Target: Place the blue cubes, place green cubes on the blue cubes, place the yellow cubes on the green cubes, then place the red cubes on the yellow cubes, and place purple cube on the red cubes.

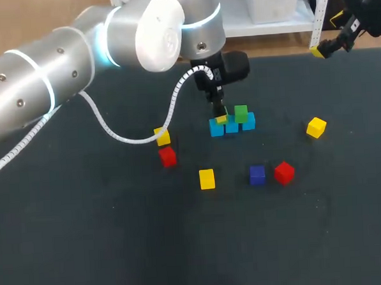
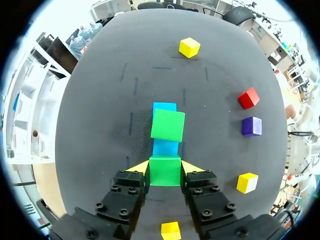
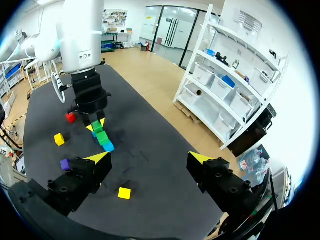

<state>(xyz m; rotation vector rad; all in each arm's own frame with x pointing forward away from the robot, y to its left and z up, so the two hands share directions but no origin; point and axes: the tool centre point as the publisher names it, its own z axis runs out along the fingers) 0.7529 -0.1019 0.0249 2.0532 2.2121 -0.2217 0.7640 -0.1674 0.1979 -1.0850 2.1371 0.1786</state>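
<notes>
Head view: the left claw (image 1: 220,117) hangs over the nine o'clock end of the blue row (image 1: 232,125), while the placed green block (image 1: 241,113) tops its three o'clock end. Left wrist view: the claw is pinching the held green block (image 2: 165,171) from both sides, with the row running off at its twelve o'clock. Whether that block already rests on blue I cannot tell. The risk, I judge, lies in letting go: released off-centre it could tip off the edge, and spreading fingers could knock the placed one (it sits a little turned) or shove the row. Right wrist view: the right claw (image 3: 149,159) is spread wide and empty, well apart, with the blue row at about its eleven o'clock.
</notes>
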